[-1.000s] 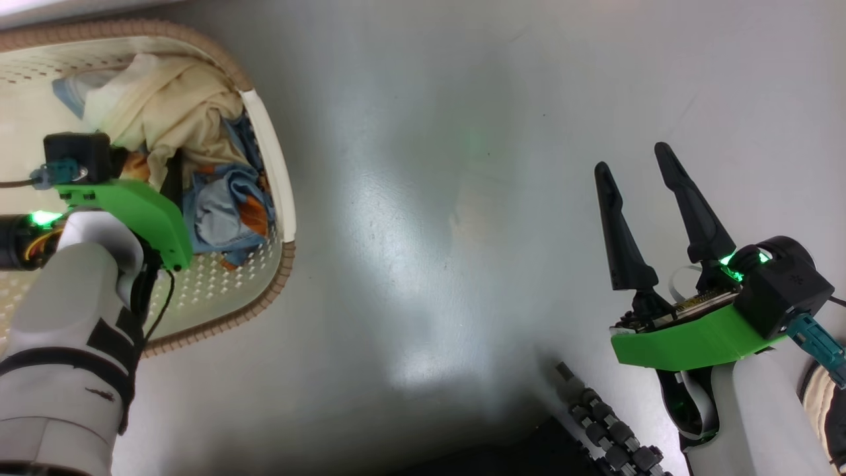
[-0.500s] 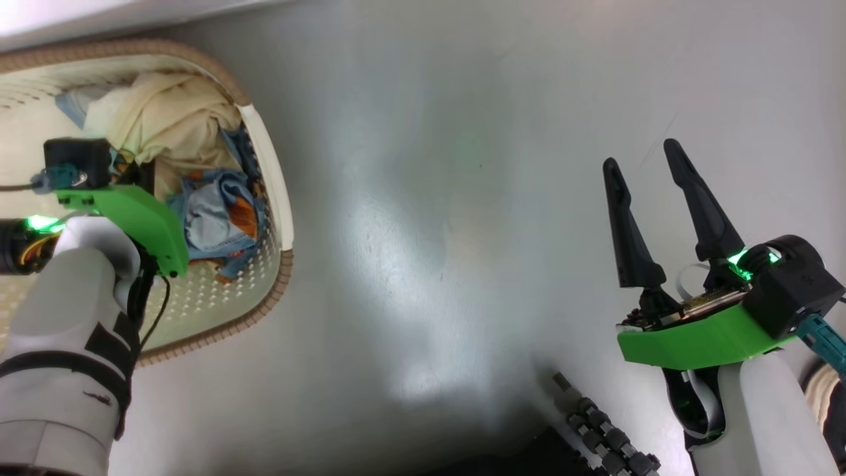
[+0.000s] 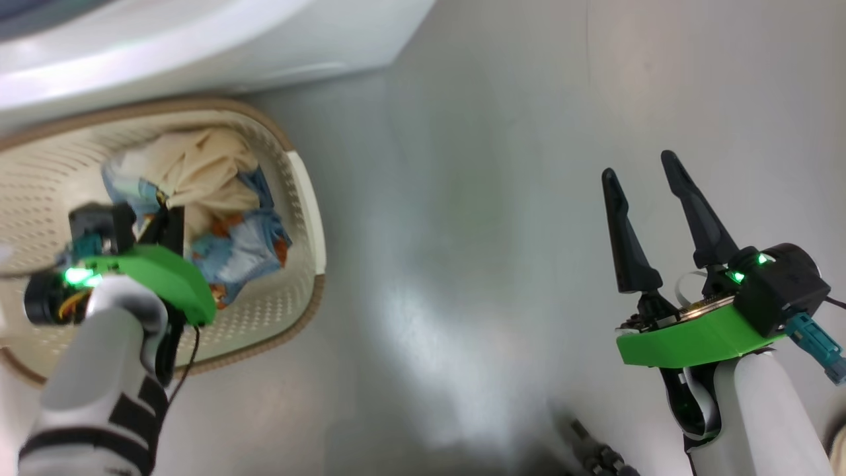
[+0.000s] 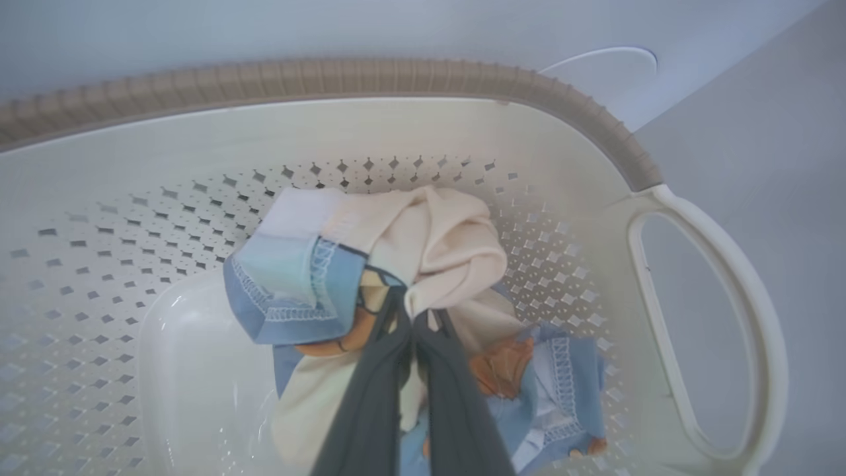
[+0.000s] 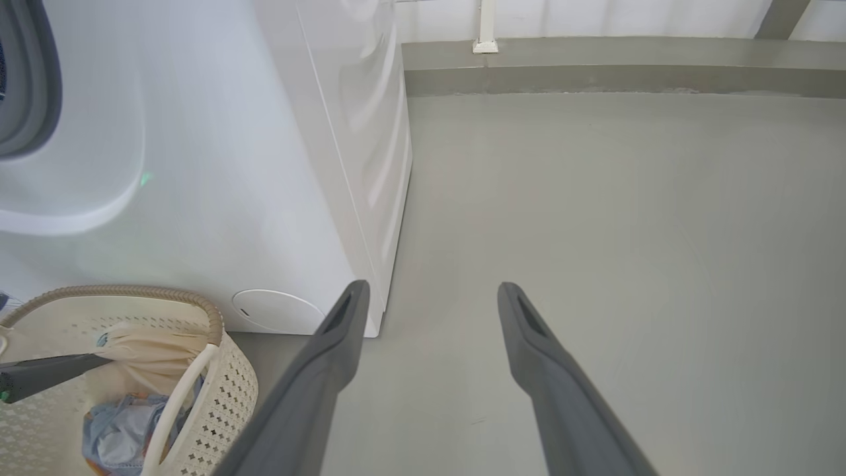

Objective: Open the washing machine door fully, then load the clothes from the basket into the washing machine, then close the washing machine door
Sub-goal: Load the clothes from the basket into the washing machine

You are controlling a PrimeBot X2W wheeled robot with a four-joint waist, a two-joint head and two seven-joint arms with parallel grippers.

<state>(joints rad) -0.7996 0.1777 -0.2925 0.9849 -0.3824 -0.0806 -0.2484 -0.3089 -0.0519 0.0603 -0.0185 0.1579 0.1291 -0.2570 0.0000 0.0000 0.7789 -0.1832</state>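
The cream-white basket [image 4: 198, 145] with its brown rim stands on the floor in front of the washing machine [image 5: 264, 165]. The clothes lie bunched inside it: a cream-beige garment [image 4: 436, 244] on top of blue fabric with orange prints [image 4: 291, 291]. My left gripper [image 4: 411, 312] reaches down into the basket and is shut on a fold of the cream garment. In the head view the left gripper [image 3: 165, 211] sits over the clothes [image 3: 218, 192]. My right gripper [image 3: 638, 166] hangs open over bare floor, far right of the basket [image 3: 291, 291]. The washing machine door opening is partly in view.
The washer's white front [image 3: 198, 39] runs along the head view's top left, just behind the basket. Its grey gasket ring [image 5: 26, 79] shows at the right wrist view's upper left. Grey floor [image 5: 595, 231] stretches to a low wall ledge [image 5: 595, 66].
My left gripper has shut on the cream garment in the basket. The head camera has tilted, bringing the washer's front into view. The right gripper stays open and has risen a little.
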